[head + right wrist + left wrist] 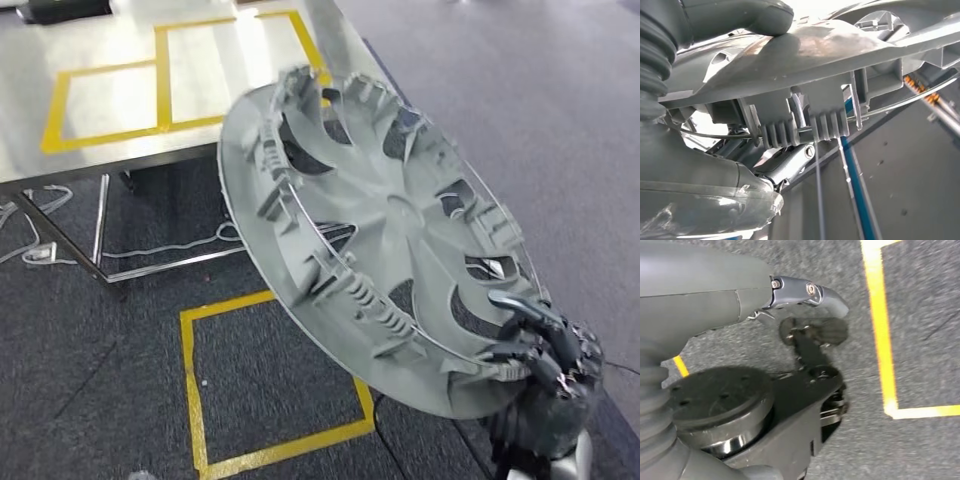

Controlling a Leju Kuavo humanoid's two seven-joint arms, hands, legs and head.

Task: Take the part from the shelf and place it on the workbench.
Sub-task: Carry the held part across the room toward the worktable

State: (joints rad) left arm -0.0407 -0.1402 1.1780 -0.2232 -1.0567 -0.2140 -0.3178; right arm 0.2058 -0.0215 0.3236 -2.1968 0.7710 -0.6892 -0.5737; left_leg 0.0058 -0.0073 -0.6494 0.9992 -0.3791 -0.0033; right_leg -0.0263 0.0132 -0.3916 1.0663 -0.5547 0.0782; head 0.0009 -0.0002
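Our left hand (810,310) hung over the carpet, holding nothing, fingers partly curled. Our right hand (543,350) pinched the part (377,240) by its near rim; the disc tilted up and away from it, toward the table (113,90) ahead-left.

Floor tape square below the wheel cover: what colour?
Yellow tape square on dark grey carpet; clearest in the head view.

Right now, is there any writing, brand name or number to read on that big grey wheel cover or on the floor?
None. The wheel cover in the right hand shows bare grey ribs and clips.
The yellow tape on the carpet marks plain squares, no lettering.
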